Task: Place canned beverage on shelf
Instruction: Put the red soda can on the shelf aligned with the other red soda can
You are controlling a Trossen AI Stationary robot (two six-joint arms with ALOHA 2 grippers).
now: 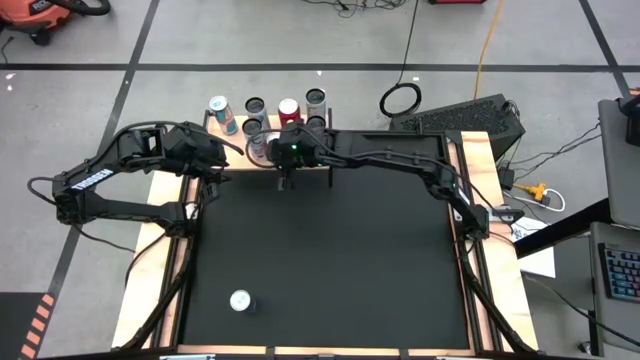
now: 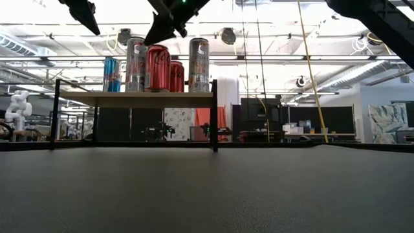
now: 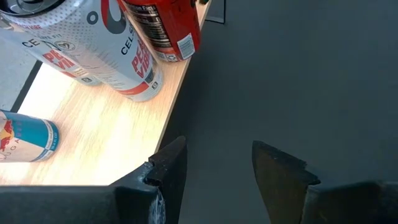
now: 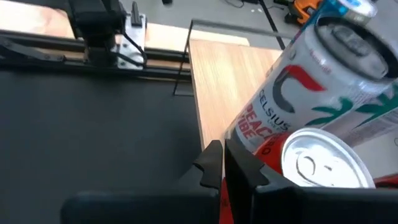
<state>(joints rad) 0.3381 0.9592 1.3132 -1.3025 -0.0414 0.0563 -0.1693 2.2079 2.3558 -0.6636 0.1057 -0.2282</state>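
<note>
Standing upright on shelf (image 2: 136, 98): cans (image 2: 157, 68), long axes vertical | left gripper (image 3: 214, 171) jaws released | right gripper (image 4: 222, 163) jaws clenched, empty

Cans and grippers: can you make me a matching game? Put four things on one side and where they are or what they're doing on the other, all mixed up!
Things:
1. blue can
2. lone can
3. left gripper
4. right gripper

Place or state:
A. fingers shut, beside the cans
B. fingers open, nothing between them
C. standing on the shelf, at the left arm's end
D. by itself on the black mat, far from the shelf

Pairs: 1-C, 2-D, 3-B, 4-A
</note>
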